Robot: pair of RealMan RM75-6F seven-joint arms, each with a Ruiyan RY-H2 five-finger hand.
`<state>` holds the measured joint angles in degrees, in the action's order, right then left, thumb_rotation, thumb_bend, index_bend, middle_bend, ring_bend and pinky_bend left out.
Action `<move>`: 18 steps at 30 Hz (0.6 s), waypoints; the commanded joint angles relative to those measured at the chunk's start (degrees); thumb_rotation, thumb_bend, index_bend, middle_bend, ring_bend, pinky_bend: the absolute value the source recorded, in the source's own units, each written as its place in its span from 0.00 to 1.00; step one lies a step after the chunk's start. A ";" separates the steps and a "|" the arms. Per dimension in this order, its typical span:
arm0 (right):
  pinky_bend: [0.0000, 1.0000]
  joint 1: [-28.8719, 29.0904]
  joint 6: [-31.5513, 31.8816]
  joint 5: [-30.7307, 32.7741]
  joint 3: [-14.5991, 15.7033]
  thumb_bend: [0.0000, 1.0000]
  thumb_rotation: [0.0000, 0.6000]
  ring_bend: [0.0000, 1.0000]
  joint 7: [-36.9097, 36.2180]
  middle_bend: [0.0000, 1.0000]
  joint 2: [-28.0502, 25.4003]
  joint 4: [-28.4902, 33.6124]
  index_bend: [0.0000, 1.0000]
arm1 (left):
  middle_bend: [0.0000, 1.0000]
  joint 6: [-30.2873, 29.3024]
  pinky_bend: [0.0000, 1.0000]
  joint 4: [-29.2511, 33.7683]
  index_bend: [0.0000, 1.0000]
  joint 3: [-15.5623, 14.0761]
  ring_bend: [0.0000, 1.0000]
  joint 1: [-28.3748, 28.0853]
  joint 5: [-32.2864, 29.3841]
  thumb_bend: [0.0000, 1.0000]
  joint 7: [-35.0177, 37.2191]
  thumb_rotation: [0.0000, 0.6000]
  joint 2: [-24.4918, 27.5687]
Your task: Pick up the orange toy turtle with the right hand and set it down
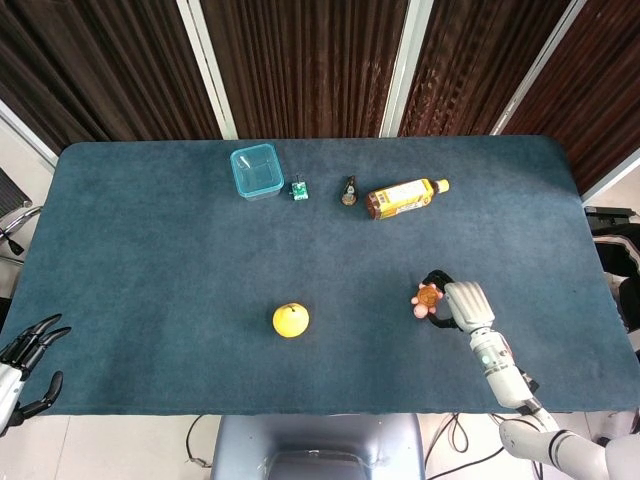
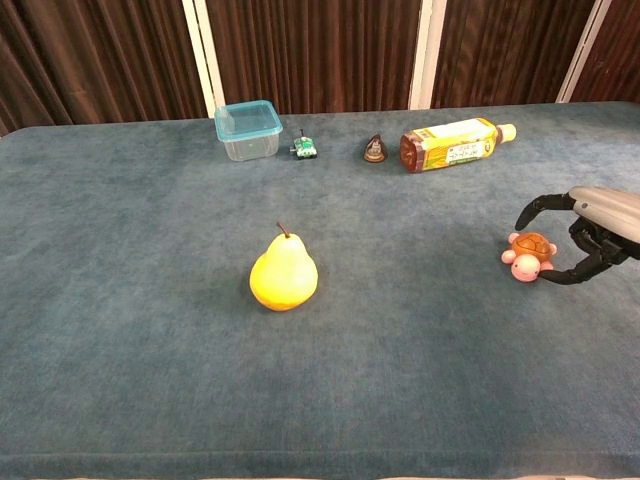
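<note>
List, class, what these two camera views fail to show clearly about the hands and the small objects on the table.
- Right hand: chest view cuts it off at the right edge; whether its fingers press the orange toy turtle is unclear.
- Left hand: head view clips it at the corner; absent from the chest view.
- Small green object and dark brown object: too small to identify in either view.
- Bottle label: print too small to read.

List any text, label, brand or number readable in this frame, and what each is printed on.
Bottle, lying on its side at the back of the table: its yellow label carries print, too small and blurred to read in either view.
Small green item beside the clear container: no legible marking.
Orange toy turtle, pear, small dark brown object: no text visible.
Nothing can be quoted as it reads.
</note>
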<state>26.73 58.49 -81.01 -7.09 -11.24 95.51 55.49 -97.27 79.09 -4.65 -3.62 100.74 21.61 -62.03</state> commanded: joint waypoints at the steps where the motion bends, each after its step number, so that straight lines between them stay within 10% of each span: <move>1: 1.00 0.22 0.19 -0.43 0.41 0.33 1.00 0.90 -0.93 0.37 0.62 -0.82 0.48 | 0.08 0.19 0.36 -0.04 0.18 0.03 0.14 -0.08 -0.01 0.52 0.05 1.00 -0.02; 8: 1.00 0.01 1.35 -0.78 1.03 0.46 1.00 0.94 -0.48 0.52 1.64 -2.85 0.68 | 0.08 0.30 0.36 0.03 0.18 -0.01 0.14 -0.08 0.07 0.52 0.11 1.00 0.08; 13: 1.00 -0.35 2.43 -0.87 1.24 0.95 1.00 0.95 -0.14 0.63 1.87 -3.37 0.82 | 0.08 0.43 0.36 0.07 0.18 -0.04 0.14 -0.12 0.16 0.52 0.01 1.00 0.08; 18: 1.00 -0.73 4.42 -1.67 1.49 1.00 1.00 0.97 -0.56 0.70 1.93 -4.00 0.87 | 0.08 0.73 0.36 0.23 0.18 -0.07 0.14 -0.17 0.10 0.52 -0.16 1.00 0.13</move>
<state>26.13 62.50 -82.42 -5.69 -11.65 97.40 51.70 -96.58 79.30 -4.73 -3.76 100.86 21.48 -61.91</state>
